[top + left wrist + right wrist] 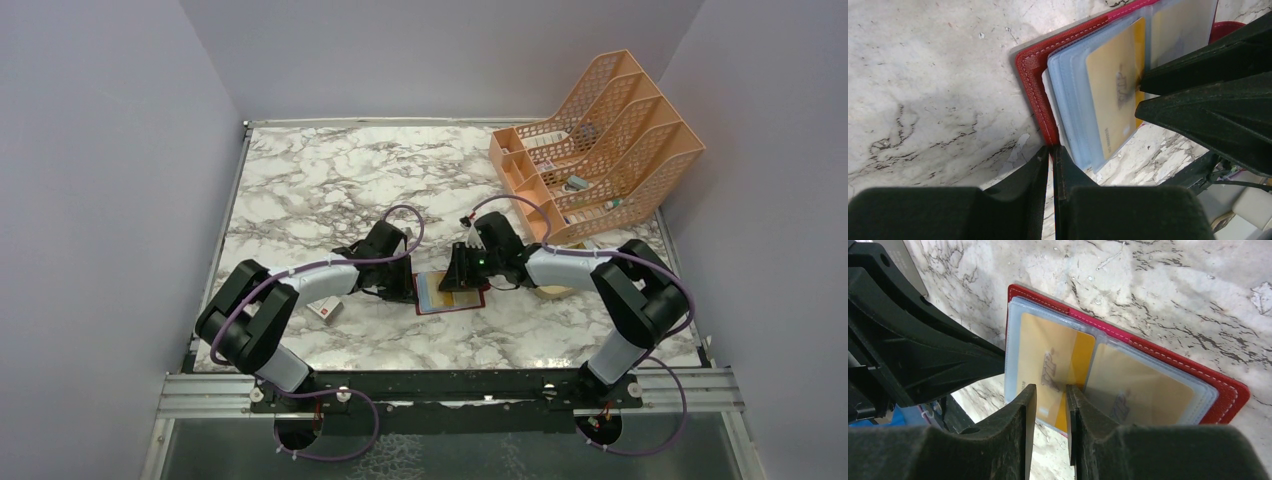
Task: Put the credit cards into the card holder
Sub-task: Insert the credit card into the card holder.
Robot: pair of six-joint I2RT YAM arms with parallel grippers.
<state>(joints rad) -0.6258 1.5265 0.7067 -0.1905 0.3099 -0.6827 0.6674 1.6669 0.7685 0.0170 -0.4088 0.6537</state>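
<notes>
- Card holder [1228, 390]: red, lying open and flat on the marble table [320, 180], clear sleeves [1073, 100] fanned across its inside.
- Gold card [1048, 360]: mostly inside a sleeve on the half of the holder nearer the left arm. A brighter yellow strip along its inner end, toward the holder's fold, sits uncovered.
- Second gold card [1143, 385]: fully under a sleeve on the holder's other half, just beside the first.
- Right gripper [1049, 388]: over the holder's near edge, jaws parted a little, tips either side of the first card's bare end. Cannot tell whether they touch it.
- Left gripper [1052, 150]: at the holder's outer red corner, fingers clenched, a sliver of the red cover running in between them.
- White box [325, 308]: on the table left of the holder, beyond the left gripper, well apart.
- Orange mesh rack [600, 140]: far behind and right of the holder, at the table's back corner.
</notes>
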